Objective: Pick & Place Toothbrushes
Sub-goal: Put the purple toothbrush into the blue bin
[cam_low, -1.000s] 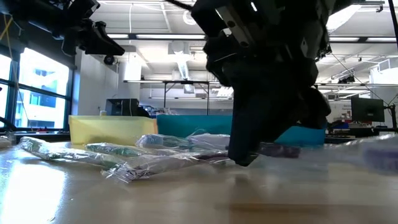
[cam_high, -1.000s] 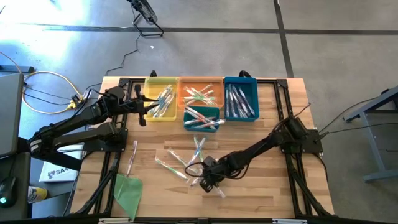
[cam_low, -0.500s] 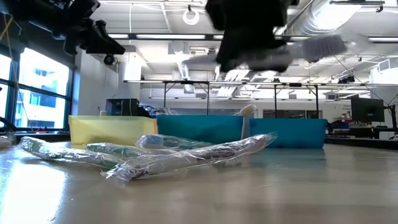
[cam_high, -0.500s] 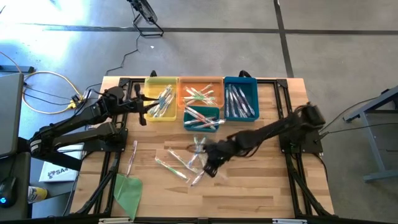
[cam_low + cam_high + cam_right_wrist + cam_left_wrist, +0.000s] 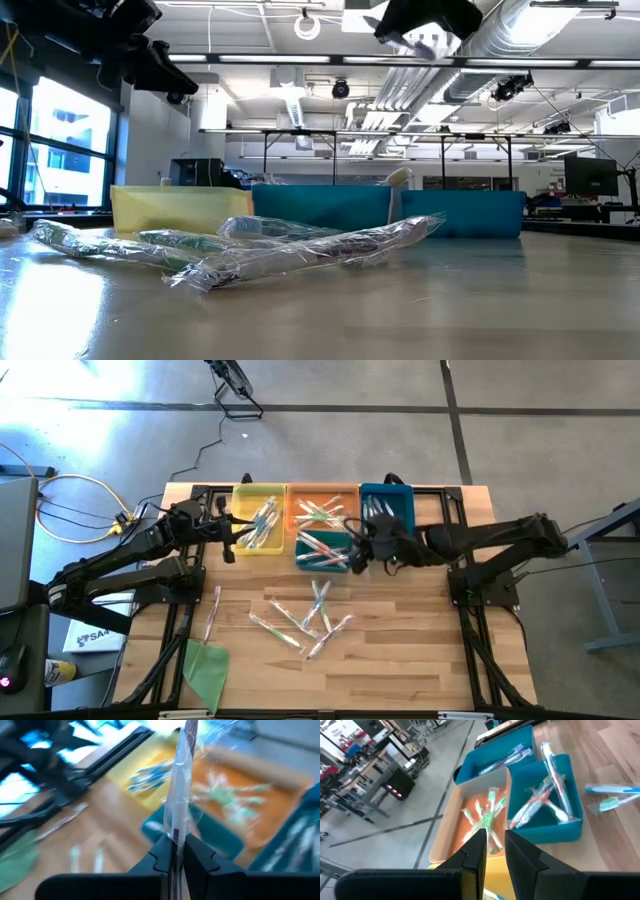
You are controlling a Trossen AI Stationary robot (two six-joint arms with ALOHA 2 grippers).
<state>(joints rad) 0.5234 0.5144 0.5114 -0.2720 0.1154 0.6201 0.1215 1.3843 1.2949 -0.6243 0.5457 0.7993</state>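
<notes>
My right gripper (image 5: 360,546) hangs high over the small teal bin (image 5: 325,551), shut on a clear-wrapped toothbrush (image 5: 181,780) with a purple accent. It also shows at the top of the low view (image 5: 420,20). Several wrapped toothbrushes (image 5: 305,620) lie flat on the wooden table's middle, and one more (image 5: 212,610) lies to the left. The yellow (image 5: 258,518), orange (image 5: 322,510) and blue (image 5: 387,518) bins hold sorted toothbrushes. My left gripper (image 5: 494,845) waits by the yellow bin, its fingers a narrow gap apart with nothing between them. My right gripper pinches the wrapped toothbrush between its two fingers, at a spot near one end (image 5: 175,834). The brush lies along the fingers and sticks out forward past their tips. It is lifted clear of the table, in the air above the bins.
A flat green sheet (image 5: 205,665) lies at the near left corner. The bins stand in a row along the far edge, with the teal one just in front of them. Bare wood shows at the near right (image 5: 420,650).
My right gripper has risen from the loose pile at the table's middle and swung toward the far edge, over the bins, tipping from pointing steeply down to a shallower slant. It stayed shut; the wrapped toothbrush came up with it, lifted clear of the table.
</notes>
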